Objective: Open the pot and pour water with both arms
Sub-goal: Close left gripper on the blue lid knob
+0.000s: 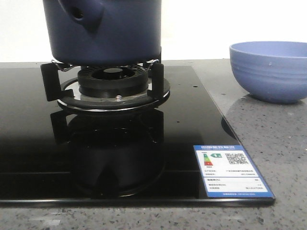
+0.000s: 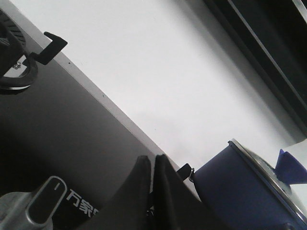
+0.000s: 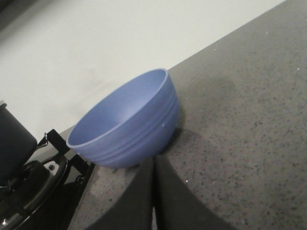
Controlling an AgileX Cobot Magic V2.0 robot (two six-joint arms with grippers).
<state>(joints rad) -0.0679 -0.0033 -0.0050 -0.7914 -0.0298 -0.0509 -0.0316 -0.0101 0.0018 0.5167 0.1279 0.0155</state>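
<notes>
The dark navy-blue pot (image 1: pixel 103 31) stands on the burner grate (image 1: pixel 108 84) of the black glass hob, its short hollow stub (image 1: pixel 81 13) facing the camera on the left. Its top is cut off in the front view. It also shows in the left wrist view (image 2: pixel 240 191), with a metal rim and a blue lid knob (image 2: pixel 290 167) on top. My left gripper (image 2: pixel 153 159) is shut and empty over the hob, beside the pot. My right gripper (image 3: pixel 154 162) is shut and empty over the grey counter, close to the periwinkle bowl (image 3: pixel 127 127). Neither gripper shows in the front view.
The periwinkle ribbed bowl (image 1: pixel 271 69) sits on the speckled counter to the right of the hob. An energy label sticker (image 1: pixel 232 170) is on the hob's front right corner. A control knob (image 2: pixel 41 201) and a second burner (image 2: pixel 14 57) show in the left wrist view.
</notes>
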